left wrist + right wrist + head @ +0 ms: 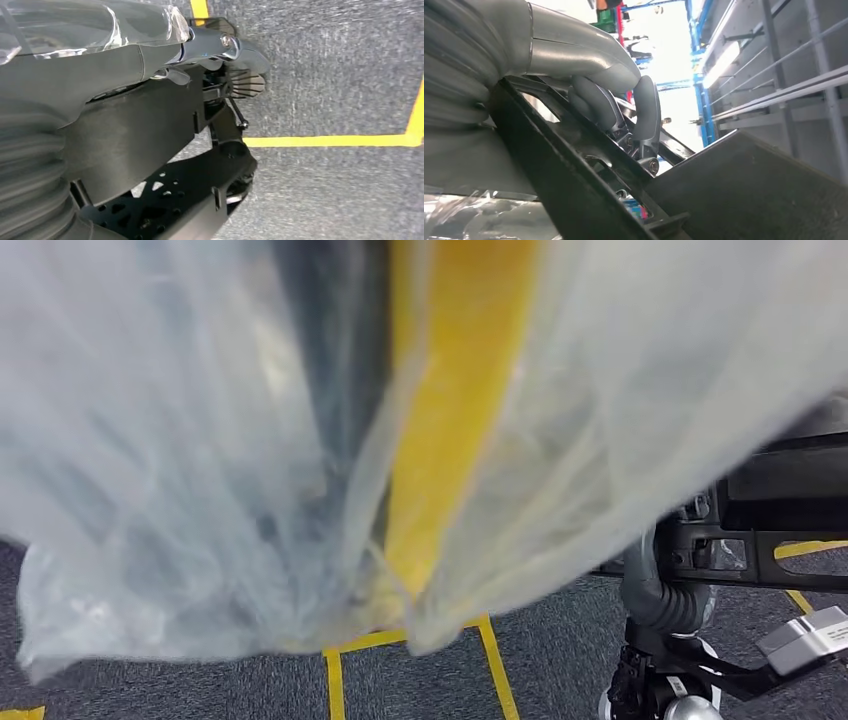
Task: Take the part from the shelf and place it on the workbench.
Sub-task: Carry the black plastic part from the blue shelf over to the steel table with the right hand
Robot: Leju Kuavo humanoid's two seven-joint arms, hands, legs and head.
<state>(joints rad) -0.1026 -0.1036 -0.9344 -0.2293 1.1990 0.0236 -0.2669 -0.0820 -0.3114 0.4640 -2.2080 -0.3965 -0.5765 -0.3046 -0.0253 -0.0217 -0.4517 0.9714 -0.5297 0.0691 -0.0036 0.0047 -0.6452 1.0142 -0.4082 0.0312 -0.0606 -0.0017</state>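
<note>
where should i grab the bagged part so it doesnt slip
Grip its stiff black frame, not the film. The bagged part sits in loose, crinkled clear plastic that would likely slide in a grip. In the right wrist view, the right hand already curls over a black bar, seemingly the part's edge. Coming in from a side edge and hooking over such a bar looks firmest.

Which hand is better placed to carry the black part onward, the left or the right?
Probably right: the right hand visibly curls its fingers around the black part. The left hand lies against it, but its grip is unclear.
</note>
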